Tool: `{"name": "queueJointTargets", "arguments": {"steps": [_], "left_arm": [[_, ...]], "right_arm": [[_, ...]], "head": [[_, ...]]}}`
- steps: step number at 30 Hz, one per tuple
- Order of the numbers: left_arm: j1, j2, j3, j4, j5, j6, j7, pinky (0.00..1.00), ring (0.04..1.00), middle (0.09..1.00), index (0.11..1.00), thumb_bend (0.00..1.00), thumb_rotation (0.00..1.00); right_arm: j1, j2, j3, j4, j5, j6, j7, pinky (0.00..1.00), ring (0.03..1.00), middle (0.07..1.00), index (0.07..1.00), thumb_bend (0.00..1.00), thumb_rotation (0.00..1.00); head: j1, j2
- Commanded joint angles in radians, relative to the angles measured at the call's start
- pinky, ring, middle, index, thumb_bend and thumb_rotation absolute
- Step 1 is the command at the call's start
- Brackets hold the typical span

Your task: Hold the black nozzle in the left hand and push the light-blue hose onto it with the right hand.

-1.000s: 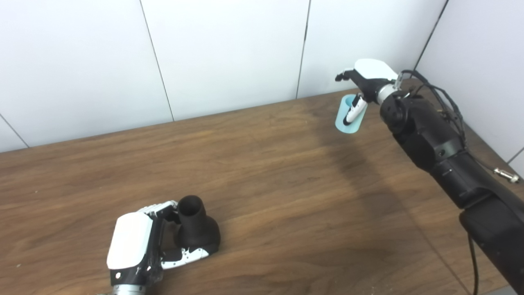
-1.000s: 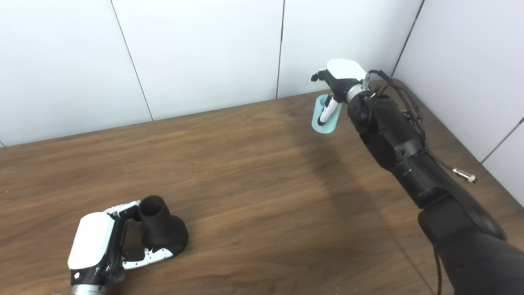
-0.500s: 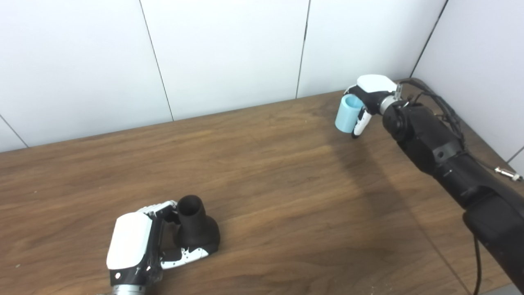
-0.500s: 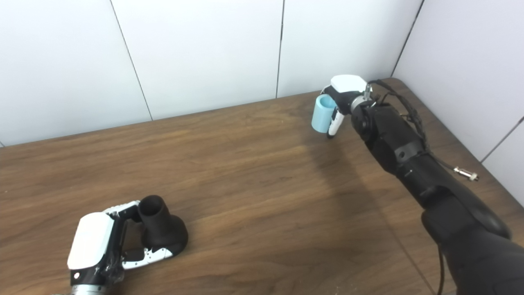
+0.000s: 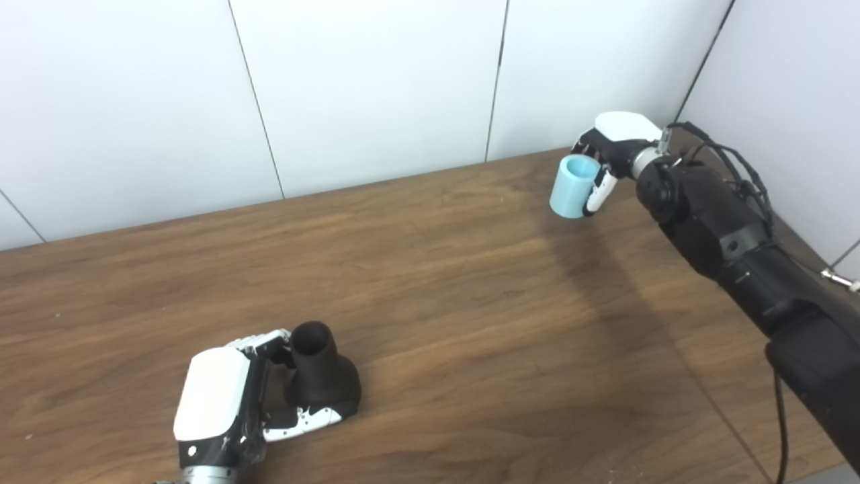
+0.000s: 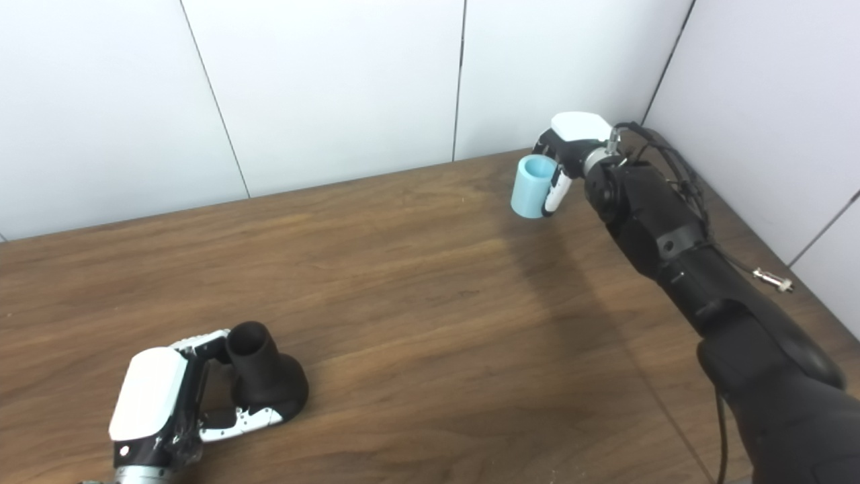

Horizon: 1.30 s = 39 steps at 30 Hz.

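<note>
Fetching step. Right hand (image 5: 608, 151) wrapped round the upright light-blue hose (image 5: 573, 186) at the worktop (image 5: 430, 282) far corner, not yet lifted clear. Left hand (image 5: 225, 396) closed on black nozzle (image 5: 321, 375) near the front. Next: carrying across, aligning openings.

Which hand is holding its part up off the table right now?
Neither. The right hand, far right near the wall, is at the light-blue hose, which still stands on the table. The left hand grips the black nozzle, which rests on the wooden table.
</note>
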Motion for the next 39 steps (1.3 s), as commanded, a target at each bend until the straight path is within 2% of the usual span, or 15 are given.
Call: {"name": "queueJointTargets", "arguments": {"steps": [1,2,4,8,11,12,14,16,17,23,29,31,34,36,39], "left_arm": [[0.014,0.018,-0.006,0.013,0.031,0.018,-0.033,0.59,0.54,0.493,0.482,0.53,0.0],[0.015,0.018,-0.006,0.011,0.032,0.02,-0.035,0.59,0.541,0.494,0.482,0.53,0.0],[0.015,0.017,-0.006,0.011,0.033,0.023,-0.037,0.59,0.541,0.492,0.482,0.53,0.0],[0.015,0.017,-0.008,0.011,0.04,0.028,-0.045,0.6,0.543,0.497,0.48,0.52,0.0],[0.015,0.015,-0.007,0.01,0.039,0.03,-0.047,0.6,0.543,0.5,0.478,0.52,0.0],[0.015,0.015,-0.006,0.01,0.039,0.031,-0.048,0.6,0.544,0.501,0.478,0.52,0.0],[0.016,0.013,-0.006,0.008,0.041,0.035,-0.051,0.6,0.547,0.503,0.477,0.52,0.0],[0.016,0.013,-0.007,0.007,0.042,0.036,-0.051,0.6,0.55,0.504,0.476,0.52,0.0],[0.017,0.014,-0.006,0.007,0.04,0.035,-0.051,0.6,0.552,0.504,0.476,0.52,0.0],[0.021,0.015,-0.005,0.005,0.039,0.036,-0.05,0.6,0.551,0.502,0.478,0.52,0.0],[0.021,0.016,-0.005,0.002,0.04,0.038,-0.053,0.61,0.555,0.503,0.477,0.52,0.0],[0.021,0.016,-0.005,0.001,0.041,0.04,-0.055,0.61,0.556,0.502,0.477,0.52,0.0],[0.021,0.015,-0.007,0.001,0.045,0.041,-0.055,0.61,0.554,0.503,0.477,0.52,0.0],[0.021,0.014,-0.007,0.004,0.045,0.04,-0.052,0.61,0.554,0.504,0.476,0.52,0.0],[0.021,0.015,-0.007,0.006,0.043,0.039,-0.052,0.6,0.553,0.504,0.476,0.52,0.0]], "right_arm": [[-0.04,-0.031,-0.022,-0.032,0.002,-0.015,-0.04,0.57,0.606,0.629,0.681,0.85,0.05],[-0.04,-0.031,-0.024,-0.034,0.005,-0.016,-0.038,0.54,0.578,0.603,0.68,0.86,0.04],[-0.041,-0.031,-0.026,-0.036,0.017,-0.025,-0.031,0.62,0.621,0.637,0.684,0.86,0.04],[-0.045,-0.035,-0.022,-0.031,0.028,-0.048,-0.027,0.62,0.638,0.672,0.693,0.88,0.06],[-0.051,-0.036,-0.018,-0.026,0.03,-0.055,-0.019,0.41,0.5,0.575,0.698,0.93,0.07],[-0.053,-0.037,-0.018,-0.026,0.032,-0.057,-0.015,0.39,0.481,0.56,0.697,0.93,0.07],[-0.053,-0.039,-0.016,-0.03,0.035,-0.058,-0.006,0.24,0.332,0.425,0.696,0.96,0.06],[-0.052,-0.041,-0.015,-0.033,0.038,-0.058,0.005,0.32,0.436,0.521,0.695,0.97,0.07],[-0.052,-0.042,-0.014,-0.036,0.037,-0.048,0.017,0.3,0.413,0.509,0.697,0.97,0.06],[-0.045,-0.043,-0.017,-0.058,0.028,-0.011,0.059,0.45,0.545,0.631,0.703,0.94,0.04],[-0.039,-0.037,-0.026,-0.067,0.031,-0.01,0.052,0.38,0.481,0.594,0.69,0.93,0.04],[-0.038,-0.036,-0.029,-0.072,0.034,-0.009,0.055,0.47,0.551,0.631,0.683,0.93,0.03],[-0.038,-0.035,-0.031,-0.08,0.034,-0.003,0.058,0.5,0.59,0.649,0.68,0.92,0.05],[-0.038,-0.033,-0.032,-0.081,0.035,-0.005,0.054,0.39,0.502,0.584,0.685,0.93,0.04],[-0.039,-0.032,-0.031,-0.07,0.035,-0.018,0.043,0.41,0.518,0.599,0.684,0.94,0.05]], "head": [[-0.002,0.001],[0.0,0.006],[0.001,0.008],[0.0,0.011],[0.0,0.012],[0.0,0.012],[0.001,0.013],[0.002,0.013],[0.004,0.014],[0.006,0.021],[0.006,0.026],[0.006,0.028],[0.008,0.029],[0.01,0.029],[0.01,0.029]]}}
